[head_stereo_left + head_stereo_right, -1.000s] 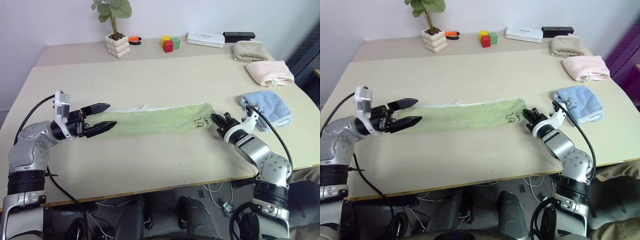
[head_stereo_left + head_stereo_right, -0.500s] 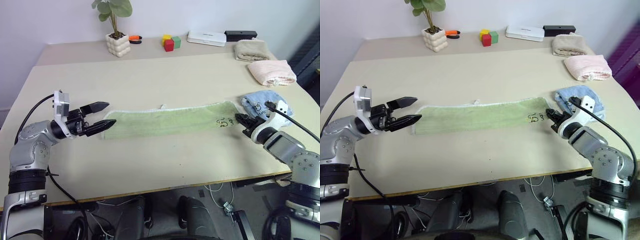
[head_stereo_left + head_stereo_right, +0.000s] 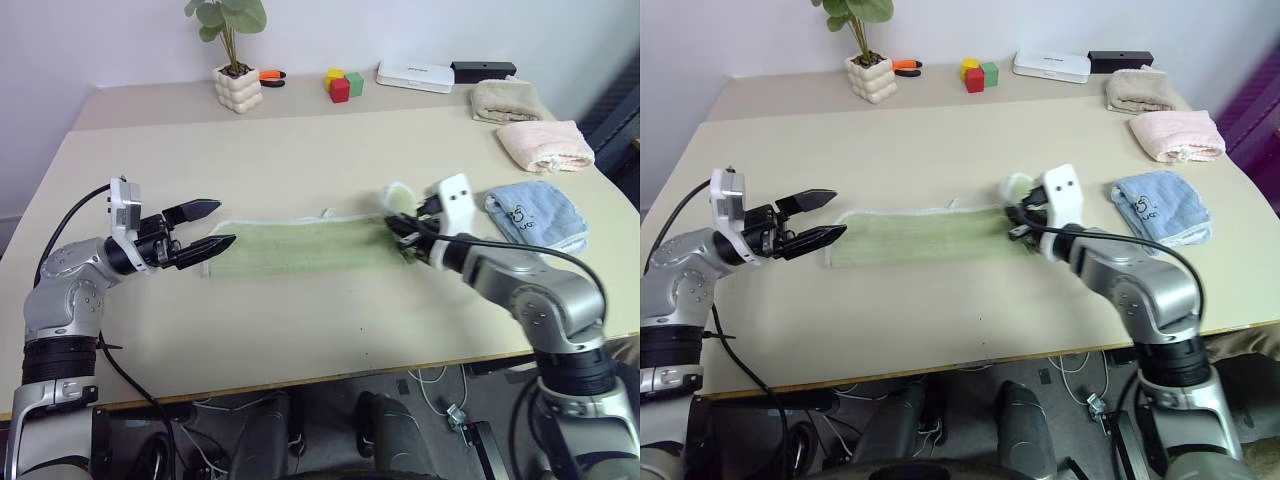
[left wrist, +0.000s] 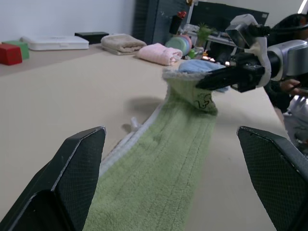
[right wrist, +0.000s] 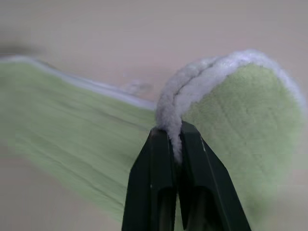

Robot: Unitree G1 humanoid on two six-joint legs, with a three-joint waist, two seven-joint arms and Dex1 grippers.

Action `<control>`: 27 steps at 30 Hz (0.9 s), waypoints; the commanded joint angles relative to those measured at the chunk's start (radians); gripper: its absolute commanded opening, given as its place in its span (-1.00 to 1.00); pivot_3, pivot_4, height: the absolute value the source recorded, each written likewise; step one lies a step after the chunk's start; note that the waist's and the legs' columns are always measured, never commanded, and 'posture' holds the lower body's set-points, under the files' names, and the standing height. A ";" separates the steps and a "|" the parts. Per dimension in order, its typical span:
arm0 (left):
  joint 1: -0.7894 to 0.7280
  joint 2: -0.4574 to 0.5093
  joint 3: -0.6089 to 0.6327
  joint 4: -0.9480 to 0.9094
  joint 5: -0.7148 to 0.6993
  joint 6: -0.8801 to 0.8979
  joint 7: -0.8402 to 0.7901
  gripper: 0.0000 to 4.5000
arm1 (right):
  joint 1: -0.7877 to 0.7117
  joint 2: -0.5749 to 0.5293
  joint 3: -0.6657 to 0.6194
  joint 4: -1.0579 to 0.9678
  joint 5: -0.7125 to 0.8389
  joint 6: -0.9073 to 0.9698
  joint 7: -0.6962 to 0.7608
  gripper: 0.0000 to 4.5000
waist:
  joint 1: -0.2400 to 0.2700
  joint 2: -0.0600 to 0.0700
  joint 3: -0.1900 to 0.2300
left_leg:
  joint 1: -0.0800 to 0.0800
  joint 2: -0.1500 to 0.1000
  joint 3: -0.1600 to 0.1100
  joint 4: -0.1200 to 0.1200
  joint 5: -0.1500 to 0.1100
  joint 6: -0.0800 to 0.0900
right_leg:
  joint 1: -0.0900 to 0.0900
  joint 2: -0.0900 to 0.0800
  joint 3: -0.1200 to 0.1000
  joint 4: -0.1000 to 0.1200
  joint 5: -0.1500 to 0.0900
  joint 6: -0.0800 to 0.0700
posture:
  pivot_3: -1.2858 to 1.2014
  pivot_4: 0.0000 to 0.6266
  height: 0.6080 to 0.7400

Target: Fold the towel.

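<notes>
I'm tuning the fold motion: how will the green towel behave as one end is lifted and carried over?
Probably floppy: the towel curls over where the right gripper pinches its whitish edge, while the rest lies flat on the table. Likely light, since two thin fingers hold the end up. The terry pile should grip rather than slip.

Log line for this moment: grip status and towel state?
right gripper: shut on towel end, lifted | left gripper: open at other end | fold: started

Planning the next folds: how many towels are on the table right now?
4. The green towel lies mid-table, its end pinched by the right gripper. The blue towel sits on its right, the pink towel behind that, and the beige towel by the back edge.
</notes>
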 commanded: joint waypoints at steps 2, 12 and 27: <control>0.029 0.010 0.033 -0.062 -0.014 -0.018 0.017 1.00 | -0.040 0.095 0.048 -0.021 -0.027 0.011 -0.001 -0.98 | 0.000 0.000 0.000 | -0.001 0.000 0.000 0.000 0.001 -0.002 | -0.001 0.000 0.000 0.000 0.000 0.001 | 0.03 -0.52 1.00; 0.072 0.011 0.044 -0.117 -0.028 -0.004 0.052 1.00 | -0.040 0.141 0.166 0.050 -0.146 -0.014 0.118 -0.98 | -0.002 0.000 0.000 | -0.001 0.000 0.000 0.000 0.003 -0.004 | -0.001 0.000 -0.001 0.001 0.001 0.002 | 0.03 -0.52 1.00; 0.066 0.007 0.034 -0.111 -0.022 -0.004 0.055 1.00 | -0.046 0.211 0.173 0.075 -0.204 -0.033 0.235 0.31 | -0.002 0.000 0.000 | -0.001 0.000 0.000 0.000 0.004 -0.007 | -0.002 0.001 -0.001 0.001 0.002 0.003 | 0.03 -0.52 1.00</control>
